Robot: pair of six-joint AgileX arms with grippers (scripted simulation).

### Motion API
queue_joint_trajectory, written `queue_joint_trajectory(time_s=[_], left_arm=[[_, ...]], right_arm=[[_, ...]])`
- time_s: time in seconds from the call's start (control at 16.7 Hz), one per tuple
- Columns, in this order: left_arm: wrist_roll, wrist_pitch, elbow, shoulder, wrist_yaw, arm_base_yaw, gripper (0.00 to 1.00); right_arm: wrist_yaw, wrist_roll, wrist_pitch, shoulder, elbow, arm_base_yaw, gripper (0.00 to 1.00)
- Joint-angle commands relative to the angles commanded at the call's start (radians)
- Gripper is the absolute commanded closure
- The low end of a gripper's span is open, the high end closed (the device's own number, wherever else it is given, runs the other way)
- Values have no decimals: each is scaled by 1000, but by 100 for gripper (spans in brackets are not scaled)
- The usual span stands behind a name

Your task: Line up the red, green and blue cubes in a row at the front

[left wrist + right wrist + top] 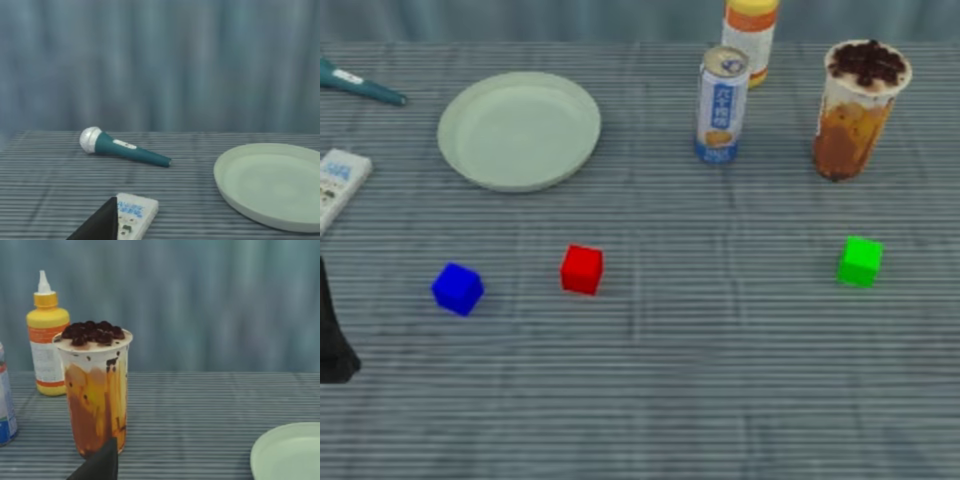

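A dark bit of the left gripper (100, 226) and the right gripper (100, 465) pokes in close (open or closed, I cannot tell). At the back stand a plate (460, 150), a cup (855, 120) of brown drink with dark balls on top, and a can (720, 105). The blue cube (457, 288) and red cube (581, 269) sit near each other on the left, and the green cube (860, 261) is well apart on the right.

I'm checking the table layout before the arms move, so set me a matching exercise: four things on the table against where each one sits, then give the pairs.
Things:
1. blue cube
2. red cube
3. green cube
4. drink can

Places:
A. alone on the table's right side, in front of the dessert cup
B. between the plate and the dessert cup
C. nearest the table's left edge of the three cubes
D. just right of the blue cube

Pairs: 1-C, 2-D, 3-A, 4-B
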Motion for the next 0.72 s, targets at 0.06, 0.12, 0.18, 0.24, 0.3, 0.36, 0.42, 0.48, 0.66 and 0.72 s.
queue_joint_trajectory(time_s=[0.06, 0.12, 0.18, 0.24, 0.3, 0.36, 0.42, 0.48, 0.66, 0.72], left_arm=[[0, 0, 0, 0, 0, 0, 0], [0, 0, 0, 0, 0, 0, 0], [-2, -7, 10, 10, 1, -4, 0], [-5, -21, 30, 30, 2, -11, 0], [-11, -42, 61, 61, 3, -21, 0], [-17, -69, 102, 103, 4, -34, 0], [-25, -102, 153, 155, 4, -49, 0], [-35, -140, 214, 217, 4, -65, 0], [-66, -281, 436, 468, 3, -124, 0], [-78, -335, 520, 571, 3, -145, 0]], right_arm=[[0, 0, 0, 0, 0, 0, 0], [0, 0, 0, 0, 0, 0, 0], [0, 0, 0, 0, 0, 0, 0], [0, 0, 0, 0, 0, 0, 0], [0, 0, 0, 0, 0, 0, 0], [0, 0, 0, 0, 0, 0, 0], [0, 0, 0, 0, 0, 0, 0], [0, 0, 0, 0, 0, 0, 0], [0, 0, 0, 0, 0, 0, 0], [0, 0, 0, 0, 0, 0, 0]])
